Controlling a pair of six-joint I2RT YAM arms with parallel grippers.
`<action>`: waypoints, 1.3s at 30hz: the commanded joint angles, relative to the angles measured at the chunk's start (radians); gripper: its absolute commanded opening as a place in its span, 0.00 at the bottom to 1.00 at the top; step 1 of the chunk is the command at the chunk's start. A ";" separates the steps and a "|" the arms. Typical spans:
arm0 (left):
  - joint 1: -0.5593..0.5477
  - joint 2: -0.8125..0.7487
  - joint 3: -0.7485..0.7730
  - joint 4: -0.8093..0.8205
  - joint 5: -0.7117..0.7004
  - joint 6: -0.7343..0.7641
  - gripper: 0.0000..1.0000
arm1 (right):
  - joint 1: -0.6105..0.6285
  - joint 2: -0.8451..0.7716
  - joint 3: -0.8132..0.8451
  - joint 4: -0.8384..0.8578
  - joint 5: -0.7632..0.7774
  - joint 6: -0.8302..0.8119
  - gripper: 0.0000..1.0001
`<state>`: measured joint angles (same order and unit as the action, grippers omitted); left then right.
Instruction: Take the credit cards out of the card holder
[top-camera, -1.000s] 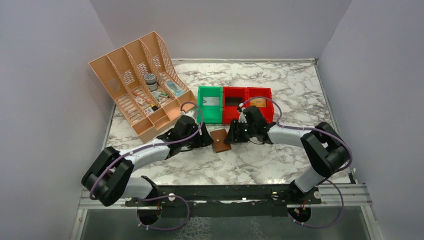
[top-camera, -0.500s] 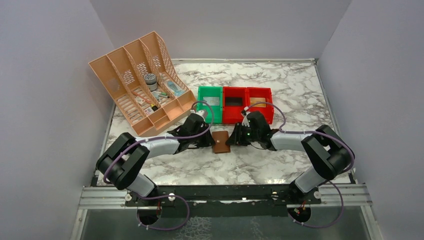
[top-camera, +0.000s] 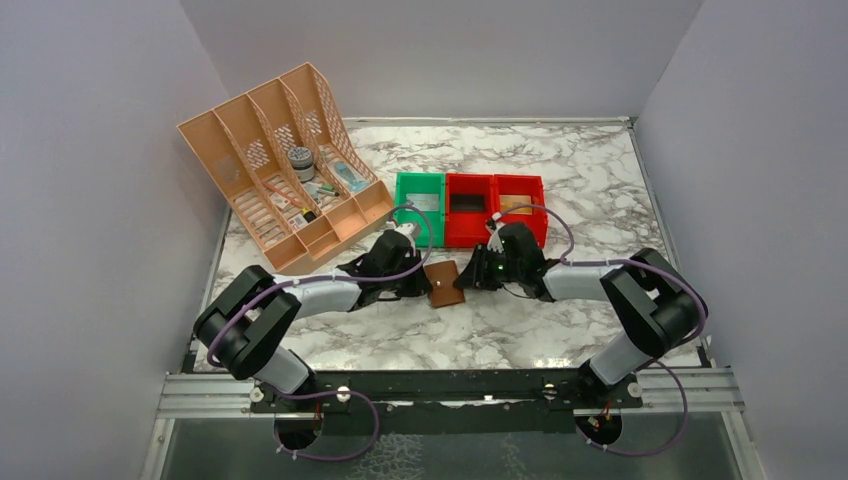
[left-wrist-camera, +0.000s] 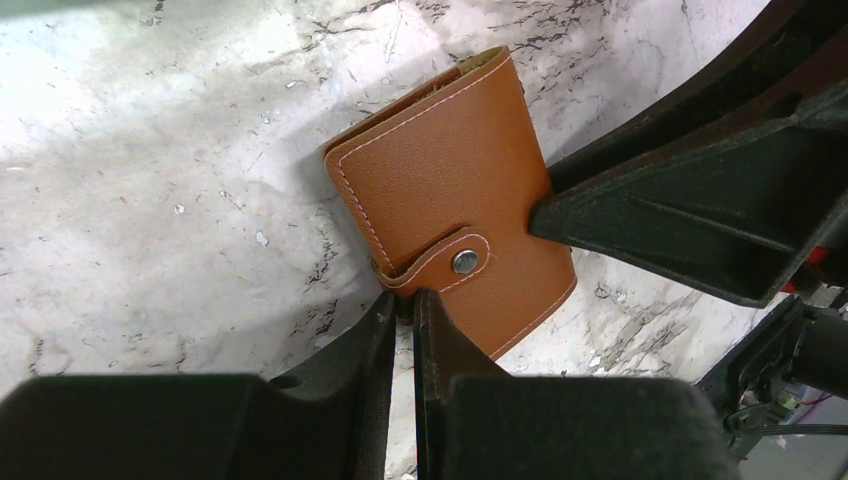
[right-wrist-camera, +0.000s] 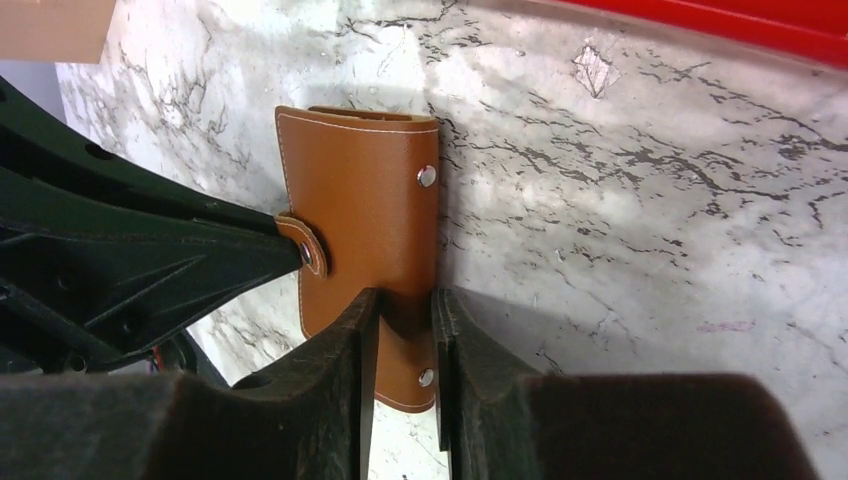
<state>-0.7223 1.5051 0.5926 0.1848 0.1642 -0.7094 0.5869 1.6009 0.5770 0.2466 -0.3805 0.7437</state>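
The brown leather wallet (top-camera: 443, 284) with pale stitching lies folded shut, its strap snapped across the front, slightly askew near the middle of the surface (top-camera: 580, 170).

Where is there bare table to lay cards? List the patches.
Bare marble lies between the card holder and the near rail, and right of the red bins. Crowded: around the holder, flanked by left gripper and right gripper, bins behind; the orange rack fills the far-left corner.
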 joint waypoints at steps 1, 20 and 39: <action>-0.046 0.033 -0.019 -0.013 0.010 0.010 0.06 | 0.017 -0.029 -0.036 0.083 -0.100 0.019 0.17; -0.144 -0.110 0.095 -0.187 -0.165 -0.073 0.55 | 0.017 -0.295 -0.104 -0.132 0.000 -0.006 0.02; -0.177 0.064 0.218 -0.238 -0.201 -0.118 0.53 | 0.017 -0.305 -0.102 -0.153 -0.012 -0.012 0.02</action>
<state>-0.8925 1.5471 0.7723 -0.0338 0.0139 -0.8143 0.5957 1.2976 0.4736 0.0780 -0.3748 0.7357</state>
